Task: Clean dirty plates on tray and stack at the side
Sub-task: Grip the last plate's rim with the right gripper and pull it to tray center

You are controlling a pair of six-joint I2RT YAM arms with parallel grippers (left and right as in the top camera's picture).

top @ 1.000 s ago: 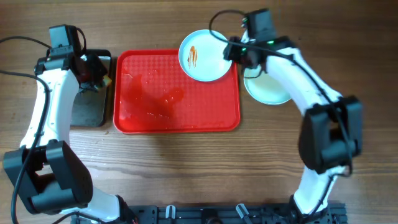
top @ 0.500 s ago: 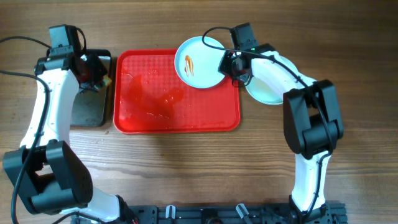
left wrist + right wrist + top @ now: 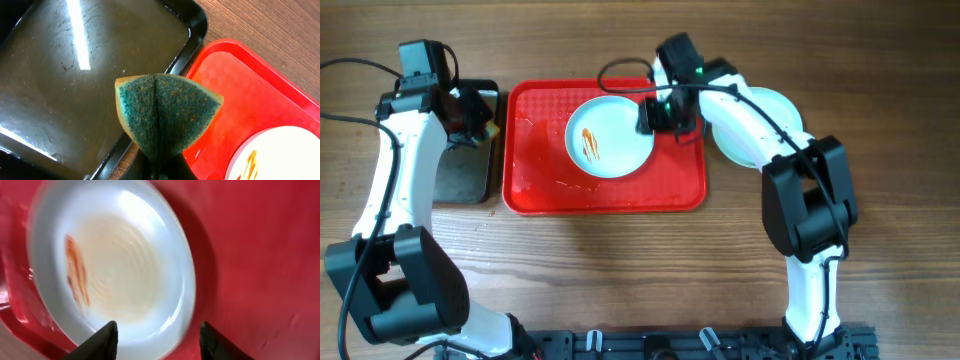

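A pale plate (image 3: 610, 137) with an orange sauce smear lies in the middle of the red tray (image 3: 540, 180). My right gripper (image 3: 657, 112) is at the plate's right rim. In the right wrist view its fingers (image 3: 107, 340) stand wide open, with the plate (image 3: 115, 265) rim between them, over the tray (image 3: 260, 255). My left gripper (image 3: 478, 118) is shut on a folded green sponge (image 3: 165, 110) above the black pan's right edge. The smeared plate (image 3: 280, 155) shows at the lower right of the left wrist view.
A black metal pan (image 3: 460, 175) holding water (image 3: 75, 75) stands left of the tray. A pale clean plate sits on the table right of the tray, partly under my right arm. The tray has wet red smears (image 3: 582, 160).
My right arm moved the smeared plate from the tray's far right corner left and nearer, to the tray's middle. The left arm and sponge have not moved.
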